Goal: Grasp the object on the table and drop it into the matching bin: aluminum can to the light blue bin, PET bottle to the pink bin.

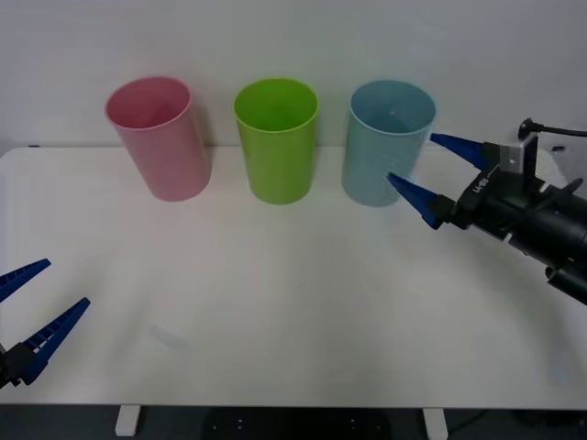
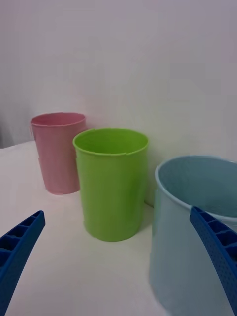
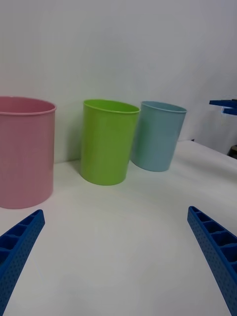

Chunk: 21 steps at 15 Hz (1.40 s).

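The object, the aluminum can, is out of view, and so is any PET bottle. The light blue bin (image 1: 371, 151) (image 2: 177, 247) (image 3: 158, 136) stands upright at the back right of the white table (image 1: 293, 302). My right gripper (image 1: 411, 158) (image 2: 117, 212) hangs open, nothing between its fingers, close against that bin's right side near the rim. The pink bin (image 1: 158, 137) (image 2: 57, 153) (image 3: 22, 153) stands at the back left. My left gripper (image 1: 67, 282) (image 3: 116, 211) is open and holds nothing, high over the table's front left edge.
A lime green bin (image 1: 277, 142) (image 2: 112, 182) (image 3: 106, 143) stands between the pink and light blue ones. All three line up along the back edge before a white wall. One right finger (image 3: 224, 104) shows far off in the left wrist view.
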### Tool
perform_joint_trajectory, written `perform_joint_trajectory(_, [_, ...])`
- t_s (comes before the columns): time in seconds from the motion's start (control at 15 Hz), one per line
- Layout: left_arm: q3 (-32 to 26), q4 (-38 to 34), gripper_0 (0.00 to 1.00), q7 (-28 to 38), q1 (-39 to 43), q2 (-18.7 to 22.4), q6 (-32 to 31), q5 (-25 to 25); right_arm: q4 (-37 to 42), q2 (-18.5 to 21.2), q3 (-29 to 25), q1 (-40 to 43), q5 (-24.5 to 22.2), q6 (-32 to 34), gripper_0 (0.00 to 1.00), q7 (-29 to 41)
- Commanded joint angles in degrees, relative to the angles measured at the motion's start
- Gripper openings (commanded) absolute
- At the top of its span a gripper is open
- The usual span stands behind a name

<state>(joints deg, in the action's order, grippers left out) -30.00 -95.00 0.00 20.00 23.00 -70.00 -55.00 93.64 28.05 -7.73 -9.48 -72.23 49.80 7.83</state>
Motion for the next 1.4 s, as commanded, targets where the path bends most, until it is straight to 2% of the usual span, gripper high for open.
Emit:
perform_joint_trajectory(0.07, [0.0, 0.0, 1.00, 0.0, 0.0, 0.0, 0.0, 0.0, 1.0, 1.3, -0.3, 3.9, 2.2, 3.0, 1.00, -5.5])
perform_joint_trajectory(0.47, [0.0, 0.0, 1.00, 0.0, 0.0, 0.0, 0.0, 0.0, 2.9, 1.2, -4.5, 10.4, 2.4, 12.4, 1.00, -7.8])
perform_joint_trajectory(0.93, [0.0, 0.0, 1.00, 0.0, 0.0, 0.0, 0.0, 0.0, 9.5, 1.1, -4.6, 19.6, 3.1, 12.8, 1.00, -5.7])
perform_joint_trajectory(1.4, [0.0, 0.0, 1.00, 0.0, 0.0, 0.0, 0.0, 0.0, 10.4, 1.2, -4.3, 22.8, 3.5, 13.7, 1.00, -5.2])
